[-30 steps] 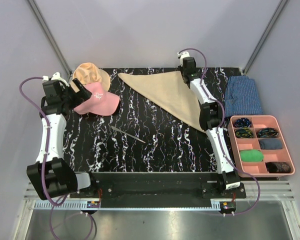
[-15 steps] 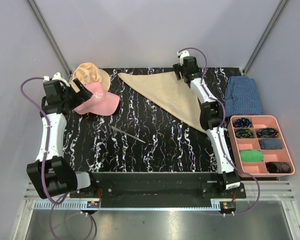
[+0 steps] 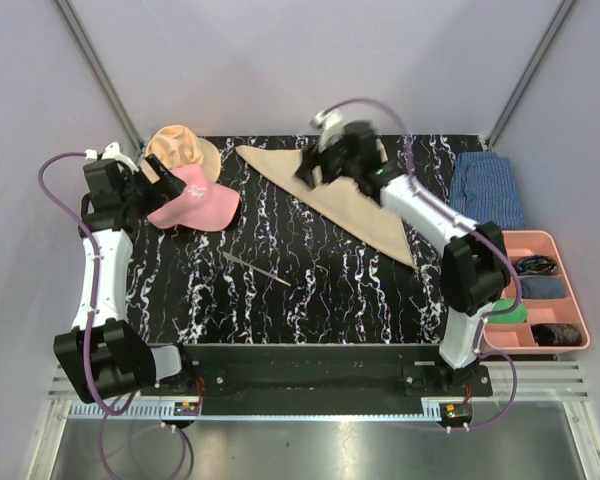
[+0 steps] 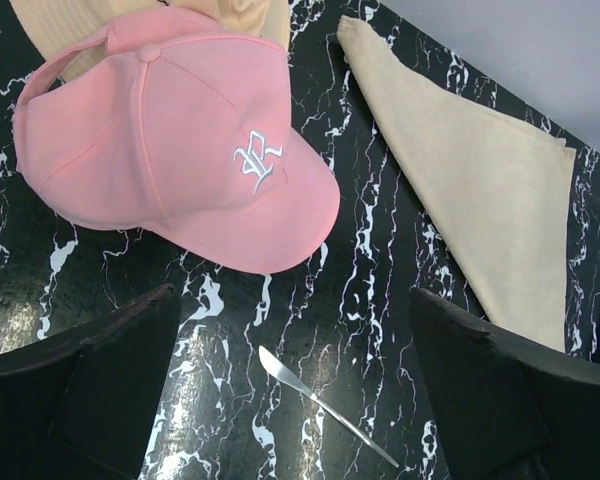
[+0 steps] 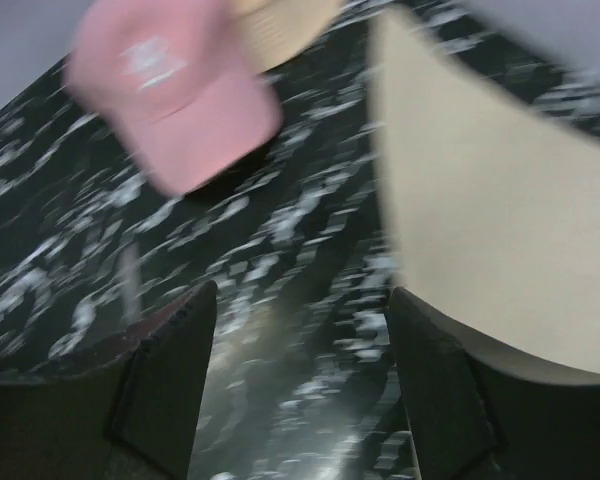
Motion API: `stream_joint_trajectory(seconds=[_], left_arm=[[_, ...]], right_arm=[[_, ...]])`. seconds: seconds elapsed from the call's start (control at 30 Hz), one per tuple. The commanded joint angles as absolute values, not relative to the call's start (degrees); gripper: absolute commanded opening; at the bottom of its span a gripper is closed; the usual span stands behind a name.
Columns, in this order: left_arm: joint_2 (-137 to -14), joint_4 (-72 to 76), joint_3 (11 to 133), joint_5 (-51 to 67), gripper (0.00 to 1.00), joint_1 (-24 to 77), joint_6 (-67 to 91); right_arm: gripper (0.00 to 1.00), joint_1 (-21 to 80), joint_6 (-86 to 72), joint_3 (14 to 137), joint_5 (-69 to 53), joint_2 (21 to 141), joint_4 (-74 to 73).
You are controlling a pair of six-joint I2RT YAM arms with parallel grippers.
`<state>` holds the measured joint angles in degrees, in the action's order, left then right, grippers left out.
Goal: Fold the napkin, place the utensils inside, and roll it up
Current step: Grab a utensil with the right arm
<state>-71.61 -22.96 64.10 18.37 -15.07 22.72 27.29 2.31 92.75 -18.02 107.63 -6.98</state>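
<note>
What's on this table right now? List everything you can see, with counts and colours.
napkin: one, beige, folded into a triangle, far middle
utensil: one seen, thin grey knife, bare table nearer than the cap
cap: one, pink, far left
floppy hat: one, tan, behind the cap, overlapped by it
checked cloth: one, blue, far right
tray: one, pink, compartments, right edge, partly hidden by the arm
table: one, black with white veins
left pincer: open, beside the cap
right pincer: open, blurred, above the napkin
</note>
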Motion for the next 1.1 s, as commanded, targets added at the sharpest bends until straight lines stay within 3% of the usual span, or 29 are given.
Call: stream_joint_trajectory(seconds=[0.0,0.2,1.07], left_arm=[[-69.61,-19.78,63.81,20.39,0.99,-15.29,23.03],[-68.29,-19.34,63.63,20.48,0.99,-15.21,22.76],[-68.29,-19.25,63.72,22.15,0.99,-15.21,23.38]], right_arm=[[0.73,37.52,-2.64,82.28,-25.84,109.95,-7.38],[0.69,45.25,-1.06,78.14,-26.02,110.56,-9.31],[0.58,54.67,7.03,85.95,-11.08,122.34,-16.26]])
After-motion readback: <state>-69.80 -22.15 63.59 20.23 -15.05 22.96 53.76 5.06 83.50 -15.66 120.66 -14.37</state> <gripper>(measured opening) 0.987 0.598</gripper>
